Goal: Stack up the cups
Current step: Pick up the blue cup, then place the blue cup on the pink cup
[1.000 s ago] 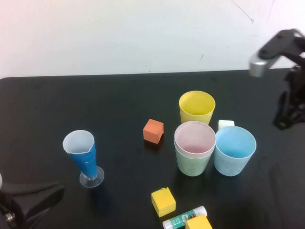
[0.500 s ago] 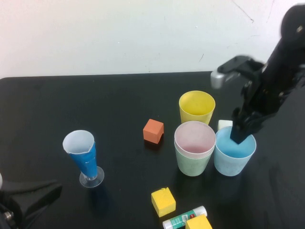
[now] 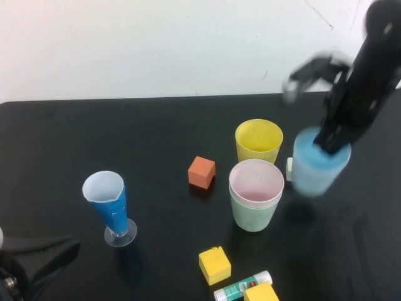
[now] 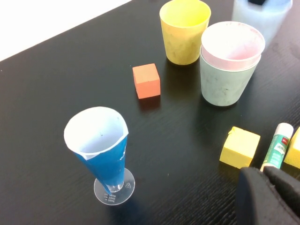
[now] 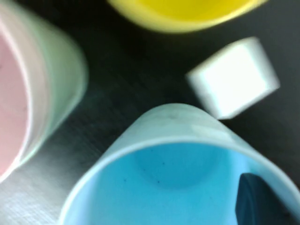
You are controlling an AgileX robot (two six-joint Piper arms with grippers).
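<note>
High view: right gripper (image 3: pixel 331 145) grips the blue cup (image 3: pixel 318 164), raised right of the pink cup (image 3: pixel 255 182). Left gripper (image 3: pixel 37 257) sits far left of it, jaws shut.

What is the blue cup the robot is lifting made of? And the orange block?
The light blue cup, held off the table by the right gripper, looks like thin matte plastic: smooth, evenly coloured, with a fine rim. The orange block could be painted wood or foam: flat, dull faces. The left gripper sits parked at the near-left edge.
</note>
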